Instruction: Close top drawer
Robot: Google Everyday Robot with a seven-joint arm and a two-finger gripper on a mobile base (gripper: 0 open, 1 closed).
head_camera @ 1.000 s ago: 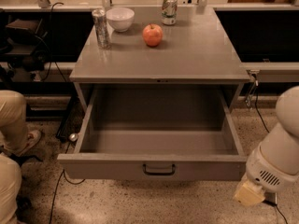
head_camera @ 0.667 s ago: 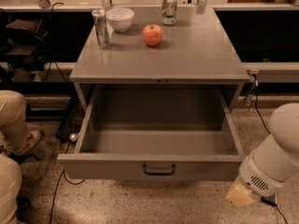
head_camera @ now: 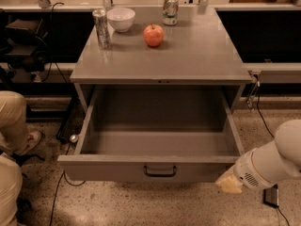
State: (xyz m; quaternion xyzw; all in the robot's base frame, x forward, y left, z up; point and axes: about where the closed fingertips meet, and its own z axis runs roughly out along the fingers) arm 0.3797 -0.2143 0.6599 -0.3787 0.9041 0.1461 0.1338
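You have the top drawer (head_camera: 108,169) standing pulled far out toward the near side of the gray cabinet; its dark bar handle (head_camera: 160,171) sits at the centre of the front panel. Your gripper (head_camera: 229,183) is low at the near right, at the end of the white arm (head_camera: 270,161), just beside the drawer's right front corner; it is closed; whether it touches the panel, you cannot tell from here. On the surface (head_camera: 197,55) above, at the far left, a tall silver can (head_camera: 101,29) stands upright near a white bowl (head_camera: 121,19); a red apple (head_camera: 153,35) lies to their right; a green-and-white can (head_camera: 170,9) stands at the far edge. A person's tan-trousered leg (head_camera: 11,119) is at the left edge.
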